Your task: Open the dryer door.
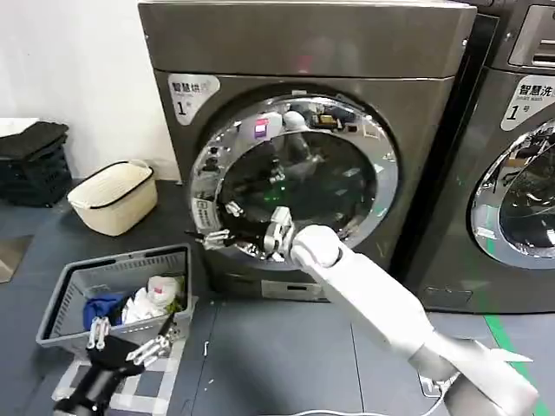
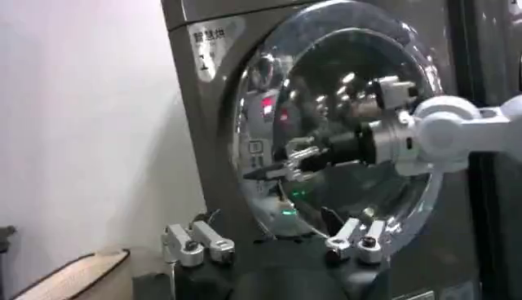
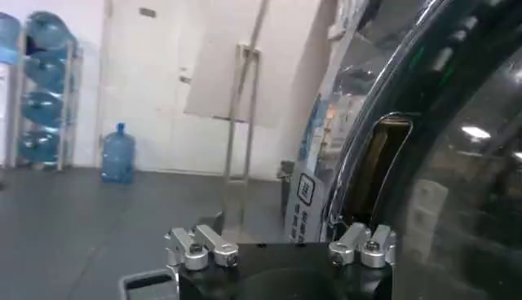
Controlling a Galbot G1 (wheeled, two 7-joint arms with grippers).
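Working the dryer door (image 1: pixel 299 178) at centre frame in the head view, chrome ring and dark glass facing out from the grey-bronze machine. Pressing the right gripper (image 1: pixel 227 236) in at the ring's lower-left edge, touching or just beside it; its jaws are standing open; not possible to tell whether the latch is giving. Looking, from the right wrist view, straight at a dark handle recess (image 3: pixel 379 163) in the rim, the likely place to hook. Calling for a firm catch behind that recess, then a pull outward along the door's swing, not a straight tug, to avoid slipping off the polished chrome.

Parking the left gripper (image 1: pixel 126 344) at lower left of the head view, jaws wide and holding nothing. Crowding the floor below and left of the door: a grey basket (image 1: pixel 130 260) of laundry, near enough to meet the swinging door or the arm. Sitting farther off, a cream basket (image 1: pixel 113 198) at left and a second machine (image 1: pixel 512 251) at right.
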